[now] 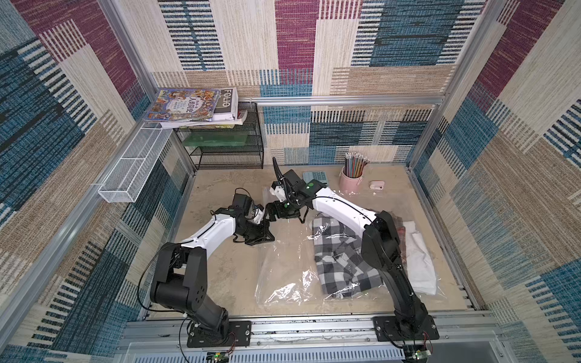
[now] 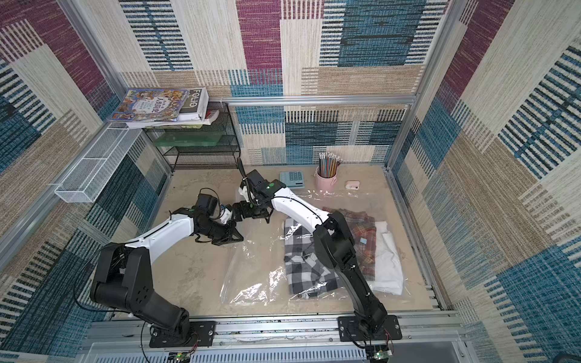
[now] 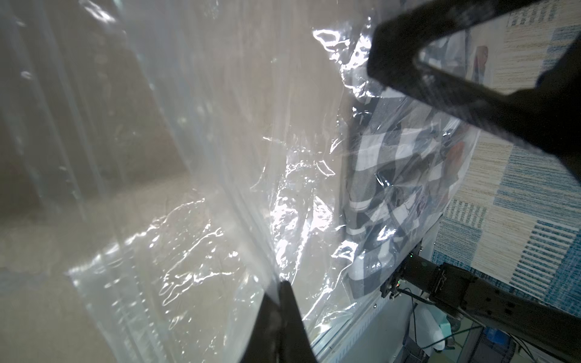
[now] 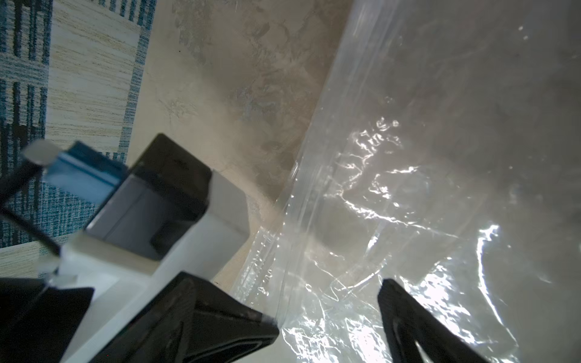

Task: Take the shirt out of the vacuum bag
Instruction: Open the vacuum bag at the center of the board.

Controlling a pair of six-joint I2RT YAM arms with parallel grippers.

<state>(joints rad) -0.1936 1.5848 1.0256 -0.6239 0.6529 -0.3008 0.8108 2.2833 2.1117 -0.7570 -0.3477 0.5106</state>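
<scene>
Extraction has barely begun: black-and-white checked cloth shirt [image 1: 342, 261] lies inside the clear crinkly plastic vacuum bag [image 1: 283, 267]; left gripper [image 3: 283, 284] pinches its film, right gripper [image 4: 330, 308] is spread wide.

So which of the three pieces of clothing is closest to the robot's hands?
The black-and-white checked shirt. The red plaid shirt and the white garment lie beyond it, farther to the right.
</scene>
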